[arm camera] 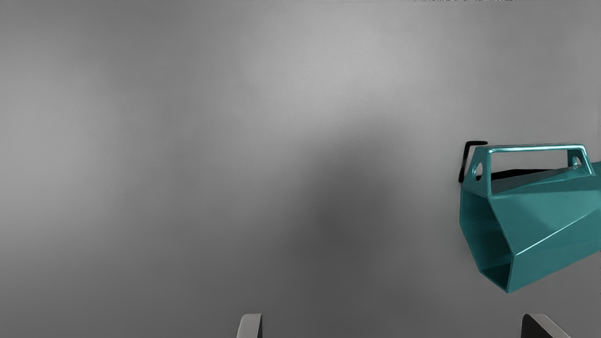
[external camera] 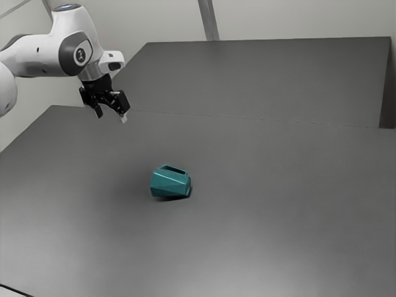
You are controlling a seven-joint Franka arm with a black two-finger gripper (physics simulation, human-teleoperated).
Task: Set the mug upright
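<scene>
On the tabletop (external camera: 266, 198), the mug (external camera: 170, 185) is lying on its side.
In the exterior view, the end effector (external camera: 112, 116) is hovering higher up and well apart from it, toward the exterior view's left. In the wrist view, the handle (arm camera: 535, 148) is standing clear of the tabletop, probably because a flat flank is bearing the weight; the fingers (arm camera: 249, 327) are standing wide apart, holding nothing, likely leaving room to straddle the mug.

Mug (external camera: 170, 184): teal throughout, pale highlights along edges. Tabletop (external camera: 260, 204): grey, softly mottled lighter and darker. Franka arm (external camera: 40, 57): white, dark grey joint covers. Gripper (external camera: 112, 117): black, light grey fingertips (arm camera: 250, 326). Wall (external camera: 309, 18): off-white.
</scene>
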